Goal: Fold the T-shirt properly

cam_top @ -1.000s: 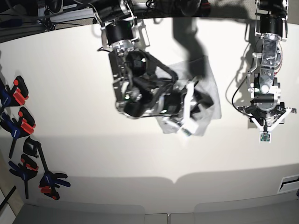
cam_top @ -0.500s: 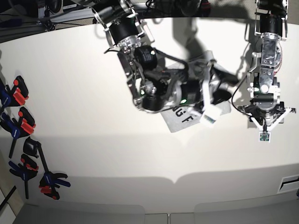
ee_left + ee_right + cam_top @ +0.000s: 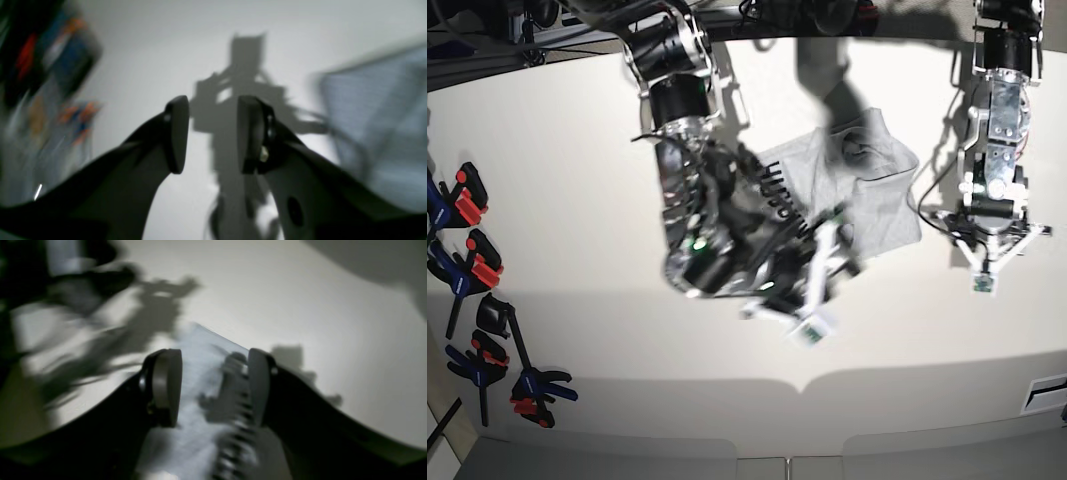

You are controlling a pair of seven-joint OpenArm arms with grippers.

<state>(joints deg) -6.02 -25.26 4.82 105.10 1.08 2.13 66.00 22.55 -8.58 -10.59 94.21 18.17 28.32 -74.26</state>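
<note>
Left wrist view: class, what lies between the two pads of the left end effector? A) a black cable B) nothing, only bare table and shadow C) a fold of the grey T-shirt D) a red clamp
B: the left end effector stands open with only the pale table and its own shadow between the pads, while the T-shirt lies off to the side, apart from it.

The right arm's black gripper (image 3: 819, 290), low over the crumpled light heather-grey cotton T-shirt (image 3: 867, 190) a second ago, is still over the cloth with its jaws parted. The shirt lies in about the same place, its black lettering showing. The left gripper (image 3: 984, 262) has tilted slightly.
</note>
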